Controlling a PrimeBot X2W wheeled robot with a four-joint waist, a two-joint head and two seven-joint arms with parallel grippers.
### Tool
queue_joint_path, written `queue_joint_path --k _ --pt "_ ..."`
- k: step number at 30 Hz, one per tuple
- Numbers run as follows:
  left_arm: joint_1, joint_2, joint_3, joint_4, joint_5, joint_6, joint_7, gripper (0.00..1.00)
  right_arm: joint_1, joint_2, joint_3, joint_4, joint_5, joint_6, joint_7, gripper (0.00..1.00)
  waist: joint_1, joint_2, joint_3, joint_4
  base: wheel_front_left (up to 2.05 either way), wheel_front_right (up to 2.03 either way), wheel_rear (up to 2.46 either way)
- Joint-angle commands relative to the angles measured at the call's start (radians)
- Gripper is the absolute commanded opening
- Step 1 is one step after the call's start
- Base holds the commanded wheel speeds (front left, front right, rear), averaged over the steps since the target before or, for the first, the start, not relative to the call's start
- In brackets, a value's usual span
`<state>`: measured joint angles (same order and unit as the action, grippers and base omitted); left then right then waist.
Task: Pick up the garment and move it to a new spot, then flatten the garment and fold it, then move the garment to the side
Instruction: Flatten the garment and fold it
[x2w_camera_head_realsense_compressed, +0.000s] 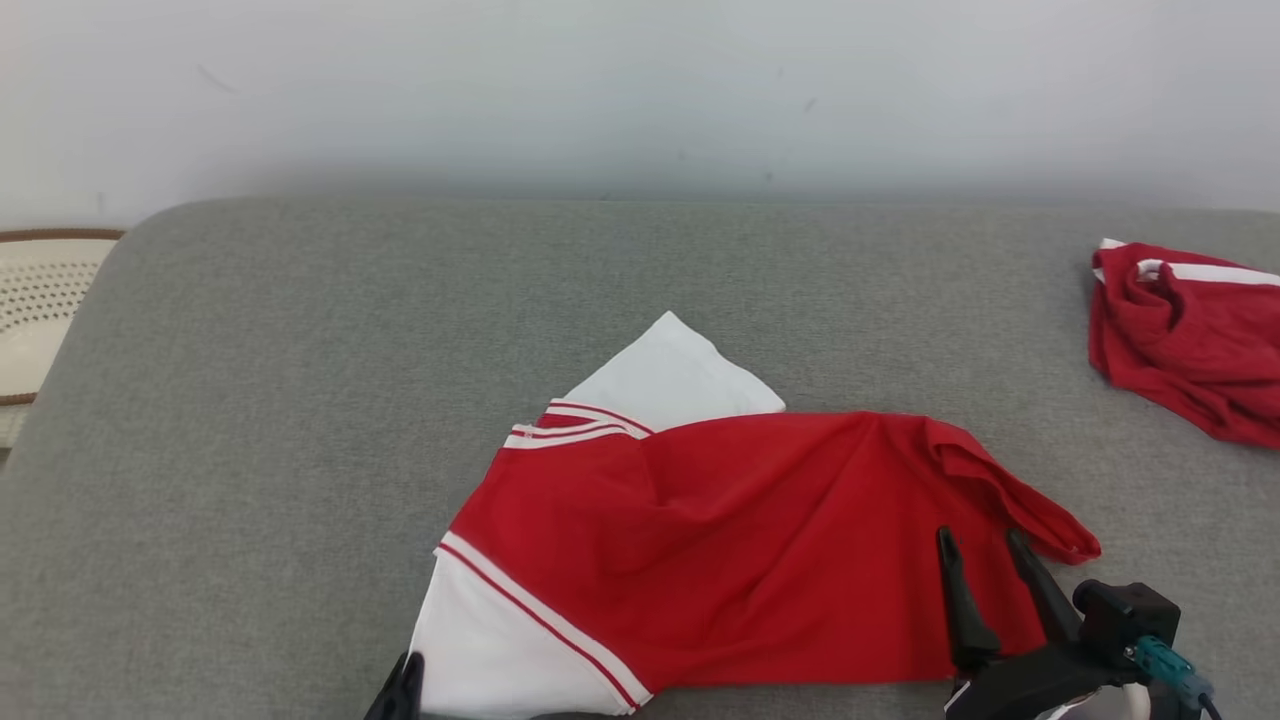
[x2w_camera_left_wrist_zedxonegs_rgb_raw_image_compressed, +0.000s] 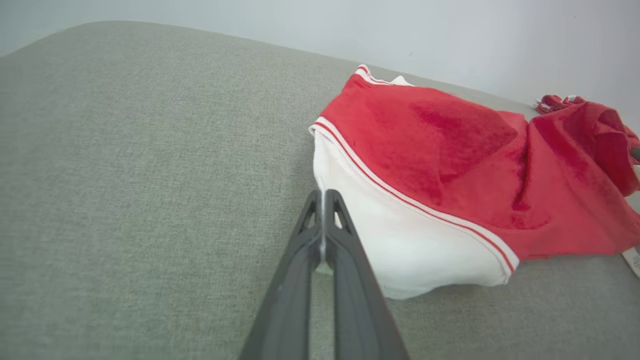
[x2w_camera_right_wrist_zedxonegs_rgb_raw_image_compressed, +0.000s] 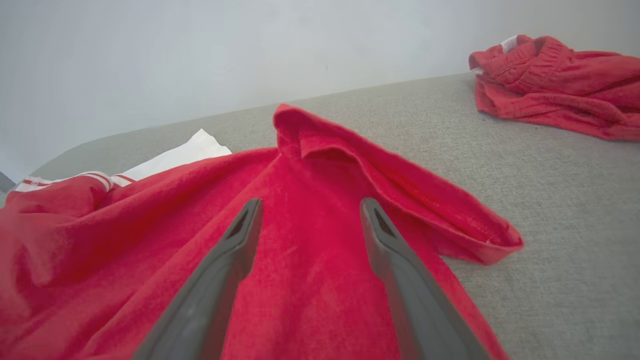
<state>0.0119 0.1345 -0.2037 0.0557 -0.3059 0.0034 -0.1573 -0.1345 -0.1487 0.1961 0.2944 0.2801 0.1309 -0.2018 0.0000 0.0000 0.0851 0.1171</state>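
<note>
Your left gripper (x2w_camera_head_realsense_compressed: 400, 690) sits low at the near edge of the bench (x2w_camera_head_realsense_compressed: 250, 400), just beside the white sleeve of the garment (x2w_camera_head_realsense_compressed: 760, 560). In the left wrist view its fingers (x2w_camera_left_wrist_zedxonegs_rgb_raw_image_compressed: 345, 235) are pressed together, with nothing between them, so you are not holding the sleeve's outer edge. The fingers lie low and run nearly flat along the grey fabric.

Your right gripper (x2w_camera_head_realsense_compressed: 980, 540) reaches in from the lower right. Its fingers (x2w_camera_right_wrist_zedxonegs_rgb_raw_image_compressed: 235, 240) are spread wide and point away from you over the red body, near the rumpled hem. They hold nothing. You cannot tell from these views whether the tips touch the cloth or sit just above it.

The garment lies in the near middle of the bench, spread but wrinkled. Its red body runs to the right. One white sleeve with red and white trim is at the near left, and the other pokes out at the back. At the right end the hem is rolled over on itself.

The bench is covered in grey woven fabric with a rounded far left corner. A second red garment (x2w_camera_head_realsense_compressed: 1180, 340) lies crumpled at the far right, well apart from yours. A plain pale wall (x2w_camera_head_realsense_compressed: 640, 90) stands behind, and a pale woven thing with a brown rim (x2w_camera_head_realsense_compressed: 40, 300) sits off the left end.
</note>
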Motion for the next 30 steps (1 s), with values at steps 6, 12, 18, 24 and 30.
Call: queue_joint_path --k 6,12,18,24,30 --pt "0.033 0.001 0.008 0.035 -0.010 0.012 -0.026 1.00 -0.011 -0.002 0.021 0.013 0.005 0.000 0.000 1.00 0.0000 0.0000 -0.015 0.006 0.00 0.00 0.00" --pt "0.031 0.003 0.034 0.056 -0.009 0.015 -0.082 1.00 0.000 -0.007 0.021 -0.005 0.021 0.000 -0.027 1.00 0.0000 0.0000 -0.042 -0.012 0.00 0.00 0.00" --pt "0.030 -0.001 0.068 0.026 0.015 0.026 -0.104 1.00 0.008 -0.015 0.018 -0.031 0.005 0.000 -0.046 1.00 0.0000 0.0000 -0.057 -0.026 0.00 0.00 0.00" --pt "0.051 -0.014 0.139 -0.042 0.045 0.037 -0.108 1.00 0.022 -0.020 0.009 -0.043 -0.010 0.000 -0.055 1.00 0.0000 0.0000 -0.075 -0.050 0.00 0.00 0.00" --pt "0.078 -0.029 0.211 -0.088 0.077 0.029 -0.108 1.00 0.038 -0.028 -0.002 -0.055 -0.014 0.000 -0.054 1.00 0.0000 0.0000 -0.088 -0.082 0.00 0.00 0.00"
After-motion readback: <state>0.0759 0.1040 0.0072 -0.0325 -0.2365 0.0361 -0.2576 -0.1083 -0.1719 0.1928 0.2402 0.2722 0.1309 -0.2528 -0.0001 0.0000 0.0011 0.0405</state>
